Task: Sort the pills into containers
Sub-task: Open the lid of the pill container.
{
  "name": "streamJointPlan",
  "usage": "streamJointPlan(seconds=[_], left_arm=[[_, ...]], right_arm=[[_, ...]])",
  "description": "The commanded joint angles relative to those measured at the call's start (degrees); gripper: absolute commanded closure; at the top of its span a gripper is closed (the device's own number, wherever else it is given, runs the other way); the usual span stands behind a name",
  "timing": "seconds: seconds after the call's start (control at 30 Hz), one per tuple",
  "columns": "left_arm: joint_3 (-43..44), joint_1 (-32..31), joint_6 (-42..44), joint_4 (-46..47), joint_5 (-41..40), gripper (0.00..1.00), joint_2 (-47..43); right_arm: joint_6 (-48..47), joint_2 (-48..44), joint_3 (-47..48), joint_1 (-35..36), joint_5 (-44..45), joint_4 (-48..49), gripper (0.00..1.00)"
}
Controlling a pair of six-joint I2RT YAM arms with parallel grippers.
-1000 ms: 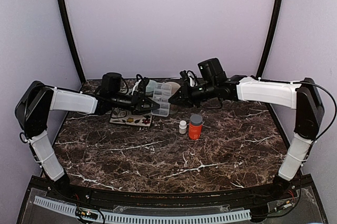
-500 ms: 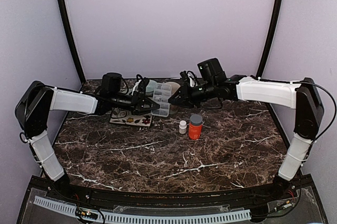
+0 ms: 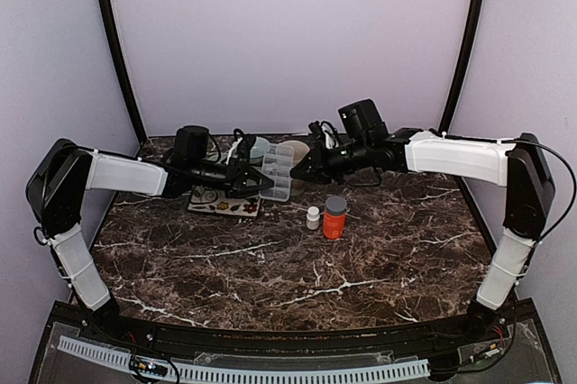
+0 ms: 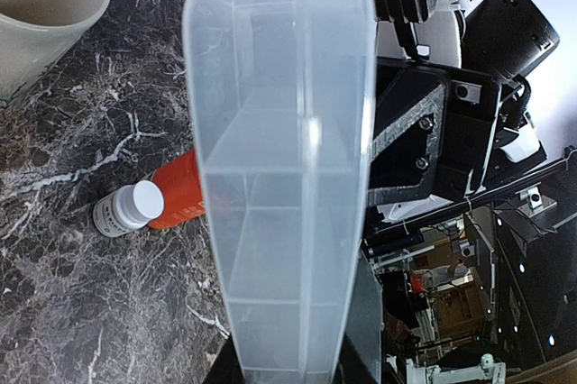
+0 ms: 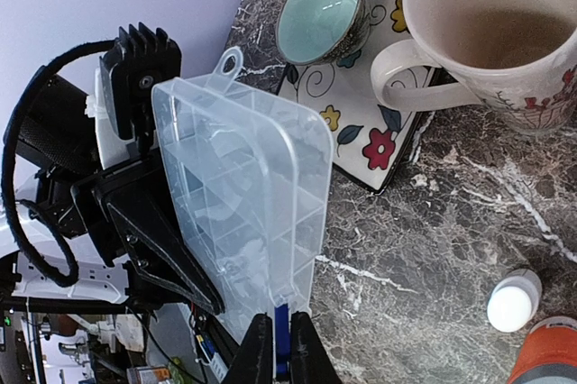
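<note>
Held in the air above the back middle of the table [image 3: 270, 267], the clear compartment box [image 3: 277, 168] is the thing both arms meet over. The left gripper [image 3: 259, 182] pinches it from the left; the left wrist camera looks straight up the box from between its jaws. The compartments facing that camera show only see-through walls, with the marble visible behind them. In the right wrist view the box [image 5: 243, 195] leans against the left arm's black housing, with its hanging tab at the top.

The right gripper [image 5: 282, 348] comes in from the other side. Its jaws are pressed together with only a thin blue sliver between them, and the tips sit right at the box's lower rim. I cannot tell whether that rim is caught between them.

Just beside the box stands a cream mug [image 5: 487, 32] with a flower print, its inside a plain pale brown. A teal bowl [image 5: 320, 10] sits on a flowered mat [image 5: 361, 123], its hollow smooth and bare. Nearer the arms' bases, apart from the box, a small white-capped bottle [image 3: 313, 217] stands touching or just beside an orange bottle [image 3: 334, 218] with a grey cap. Both are capped, so their contents are hidden.

Compared with the overhead view a second earlier, arms, box and bottles lie in much the same places. Any shift of the right gripper at the rim is too small to make out.
</note>
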Motion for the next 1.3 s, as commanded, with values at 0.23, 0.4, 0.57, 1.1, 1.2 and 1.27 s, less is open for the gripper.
streamJointPlan(seconds=[0.23, 0.4, 0.57, 1.1, 1.2, 1.27], left_arm=[[-1.57, -0.67, 1.29, 0.77, 0.68, 0.94, -1.91], [-2.52, -0.71, 1.52, 0.71, -0.05, 0.72, -2.38], [-4.17, -0.71, 1.96, 1.09, -1.46, 0.56, -3.27], [-20.12, 1.25, 0.44, 8.07, -7.50, 0.36, -9.22], [-22.14, 1.68, 1.22, 7.41, -9.16, 0.35, -10.56], [-23.49, 1.91, 1.73, 6.38, -10.57, 0.35, -11.55]], right_arm=[[-0.52, 1.31, 2.12, 0.23, 1.34, -0.07, 1.00], [-0.77, 1.67, 2.98, 0.20, 1.41, -0.89, 1.00], [-1.30, 2.19, 4.07, 0.49, 1.45, -2.81, 1.00], [-2.61, 7.33, 9.74, 4.56, 3.78, -10.83, 1.00], [-2.95, 7.77, 10.25, 5.18, 4.51, -12.65, 1.00], [-3.06, 8.06, 10.59, 5.63, 4.97, -13.86, 1.00]])
